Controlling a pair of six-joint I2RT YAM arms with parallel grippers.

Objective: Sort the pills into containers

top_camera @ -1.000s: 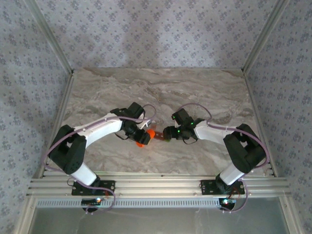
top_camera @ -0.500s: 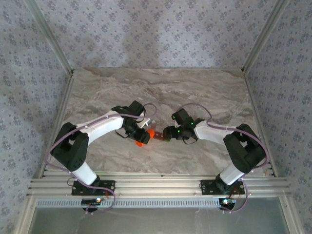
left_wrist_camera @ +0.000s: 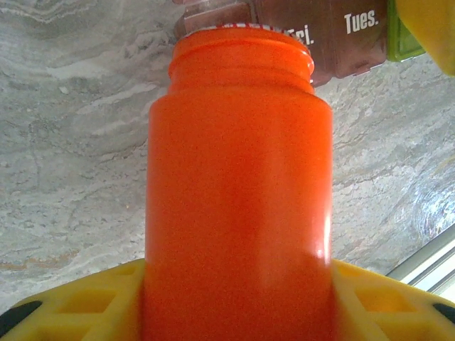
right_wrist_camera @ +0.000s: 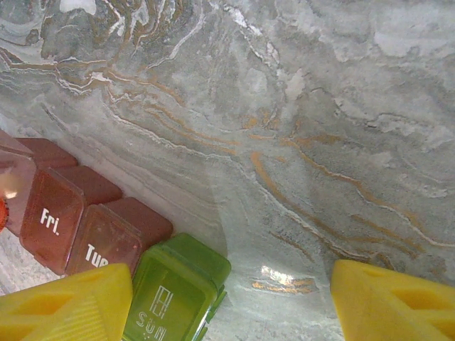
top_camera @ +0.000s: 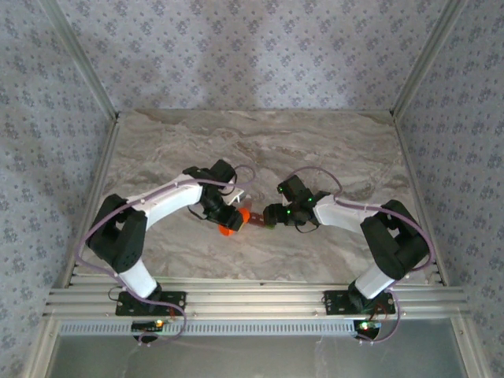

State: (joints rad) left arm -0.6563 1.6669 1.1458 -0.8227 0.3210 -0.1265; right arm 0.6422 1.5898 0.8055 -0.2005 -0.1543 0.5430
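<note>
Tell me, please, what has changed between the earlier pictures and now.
The left arm swung its elbow in toward the centre, nudging its wrist slightly farther from the bases. Nothing was taken hold of or let go: the left hand keeps its grip on the orange bottle, mouth near the containers strip. The strip and the open right hand stayed put.
</note>
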